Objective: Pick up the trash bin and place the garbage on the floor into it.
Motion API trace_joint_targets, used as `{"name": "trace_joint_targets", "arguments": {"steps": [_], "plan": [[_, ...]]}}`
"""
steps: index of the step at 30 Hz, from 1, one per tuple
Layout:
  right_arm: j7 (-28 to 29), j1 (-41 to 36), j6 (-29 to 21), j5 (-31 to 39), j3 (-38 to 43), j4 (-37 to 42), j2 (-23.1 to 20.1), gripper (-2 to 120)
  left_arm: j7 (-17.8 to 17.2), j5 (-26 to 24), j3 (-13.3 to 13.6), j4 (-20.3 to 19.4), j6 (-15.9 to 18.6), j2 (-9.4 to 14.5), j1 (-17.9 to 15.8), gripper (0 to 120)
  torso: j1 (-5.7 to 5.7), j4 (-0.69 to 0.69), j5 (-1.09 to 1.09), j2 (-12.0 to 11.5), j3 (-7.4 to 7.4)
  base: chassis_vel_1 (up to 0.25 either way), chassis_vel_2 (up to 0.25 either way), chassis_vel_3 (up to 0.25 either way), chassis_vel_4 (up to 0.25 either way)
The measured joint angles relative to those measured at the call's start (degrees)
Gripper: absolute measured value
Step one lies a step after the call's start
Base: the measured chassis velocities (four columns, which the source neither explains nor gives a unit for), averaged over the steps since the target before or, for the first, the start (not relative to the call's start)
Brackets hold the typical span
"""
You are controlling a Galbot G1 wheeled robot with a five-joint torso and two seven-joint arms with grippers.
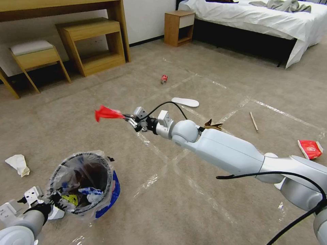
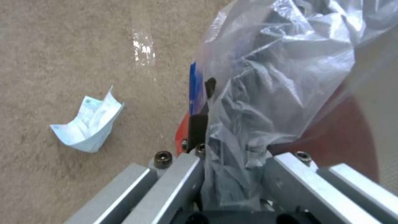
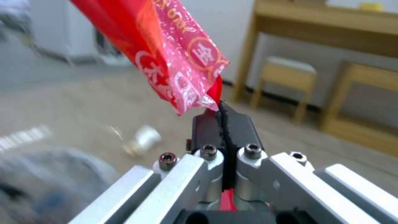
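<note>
Nearest, the left gripper (image 1: 51,200) is clamping the rim of the trash bin (image 1: 81,182) — fingers closed on its plastic liner, bin held low at the left. The right arm is reaching across mid-air, the right gripper (image 1: 127,118) pinching a red wrapper (image 1: 107,113) above the floor (image 1: 190,204). Beyond lie crumpled paper (image 1: 17,164), a white insole (image 1: 185,101) and a crushed can (image 1: 164,79) — all well apart.
</note>
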Motion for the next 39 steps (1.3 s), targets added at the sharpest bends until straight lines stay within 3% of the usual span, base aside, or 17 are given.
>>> {"name": "trace_joint_targets", "arguments": {"steps": [13,22,39], "plan": [[5.19,-0.15,2.79,10.82,-6.92,9.96,7.25,0,-0.21,-0.06,-0.22,-0.51,0.05,-0.46,-0.12,0,0.00,-0.01,-0.01,0.00,0.00,0.000,0.000,0.000,0.000],[5.81,-0.38,5.30,15.23,-12.62,8.91,10.87,0,-0.30,-0.17,-0.32,-0.72,0.05,-0.74,-0.63,0,0.00,-0.01,-0.01,0.00,0.01,0.000,0.000,0.000,0.000],[4.56,-3.15,7.61,13.91,-16.30,1.24,13.40,0,-0.30,-0.22,-0.52,-2.40,0.02,-1.84,-0.09,0,0.00,-0.01,0.00,0.00,0.01,0.000,0.000,0.000,0.000]]}}
